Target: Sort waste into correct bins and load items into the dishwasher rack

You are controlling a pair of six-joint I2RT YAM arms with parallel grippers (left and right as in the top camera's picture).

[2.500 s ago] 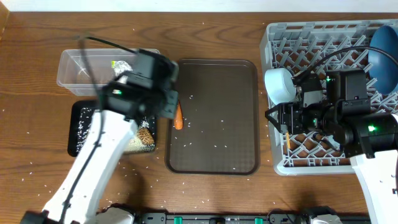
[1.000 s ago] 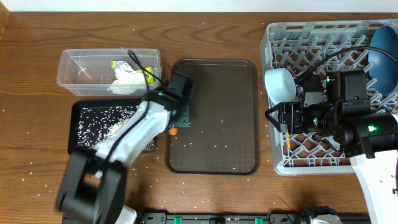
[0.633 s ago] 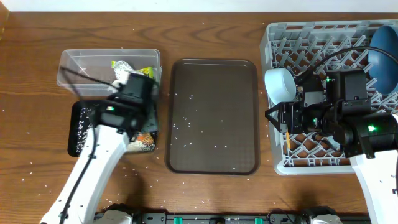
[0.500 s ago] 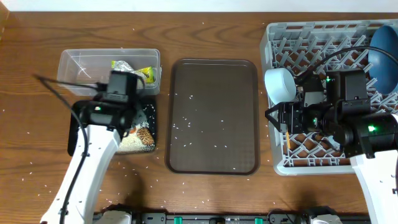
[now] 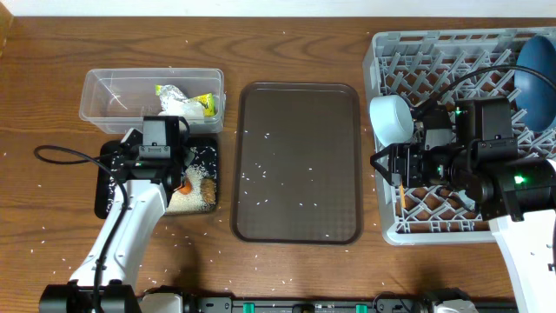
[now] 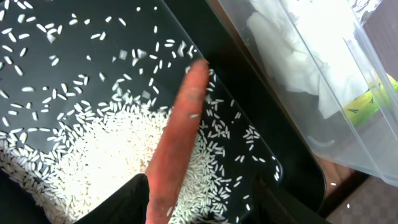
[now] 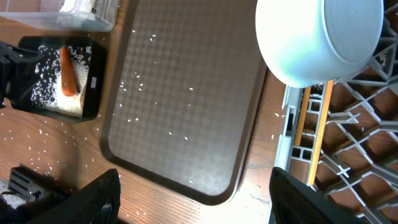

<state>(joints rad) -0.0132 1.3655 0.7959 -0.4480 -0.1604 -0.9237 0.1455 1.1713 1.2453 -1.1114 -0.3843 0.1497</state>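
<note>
The orange carrot lies on loose white rice in the black tray. My left gripper hangs low over it, open, with the carrot beside its left finger. The clear tub behind holds white tissue, silver foil and the yellow-green wrapper. My right gripper is open and empty at the left edge of the grey rack. The rack holds the white bowl, the dark-blue plate and wooden chopsticks.
The large brown serving tray lies between the bins and the rack, with scattered rice grains on it. More grains are strewn on the wooden table around the black tray and near the front edge.
My left arm carried the carrot from the brown tray's left edge over to the black tray. The carrot now lies on the rice. My right arm has not moved.
</note>
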